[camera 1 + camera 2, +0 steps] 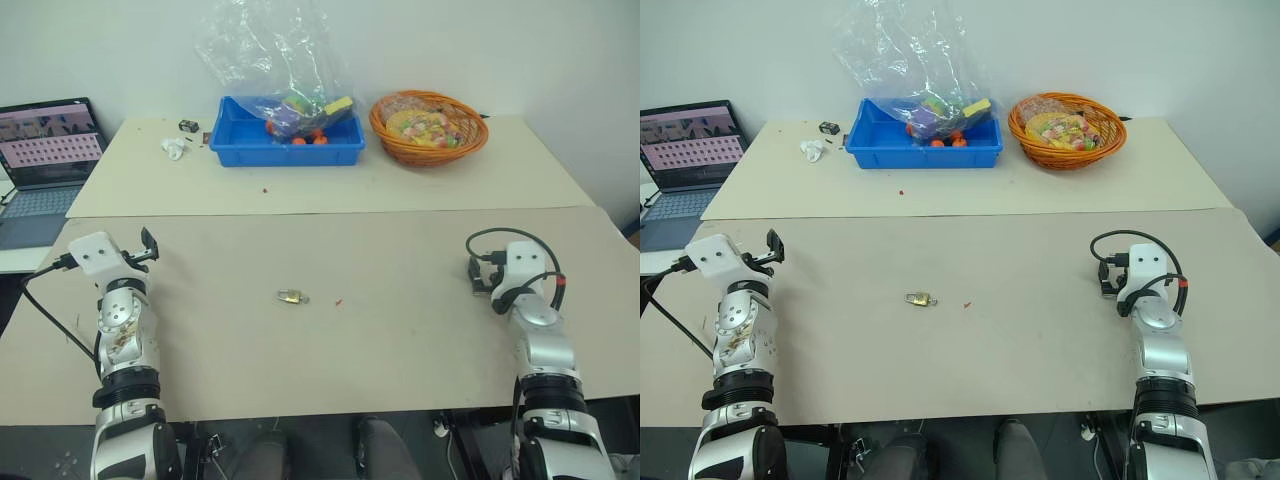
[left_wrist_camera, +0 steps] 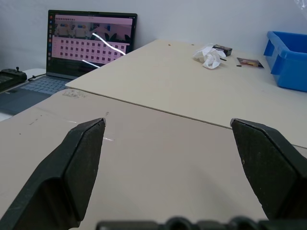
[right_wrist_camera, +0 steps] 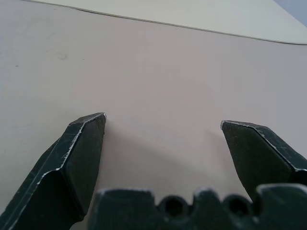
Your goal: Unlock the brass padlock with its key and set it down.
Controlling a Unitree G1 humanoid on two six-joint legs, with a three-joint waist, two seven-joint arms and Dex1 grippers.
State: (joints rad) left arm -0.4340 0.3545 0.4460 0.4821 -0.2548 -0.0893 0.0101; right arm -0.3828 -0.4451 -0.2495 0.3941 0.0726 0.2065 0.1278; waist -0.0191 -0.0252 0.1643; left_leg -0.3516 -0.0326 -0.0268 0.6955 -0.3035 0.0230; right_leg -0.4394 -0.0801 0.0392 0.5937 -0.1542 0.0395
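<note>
Both your grippers stand spread wide and empty: the left gripper [image 2: 168,139] hangs over bare board at the near left, the right gripper [image 3: 163,129] over bare board at the near right. Neither touches anything.

The brass padlock [image 1: 290,296] lies on the near table [image 1: 400,340] between them, well apart from both, so the step in hand looks like the first reach. Bring one gripper in low and square to the lock and close on the brass body rather than the shackle; it looks small enough to skid away if you nudge it.

You cannot make out the key: a silvery bit [image 1: 303,298] sits touching the lock, but whether it is key or shackle is too small to tell. A red speck [image 1: 339,300] lies just beside.

Farther back stand a blue tray [image 1: 240,145] and an orange basket [image 1: 478,140].
</note>
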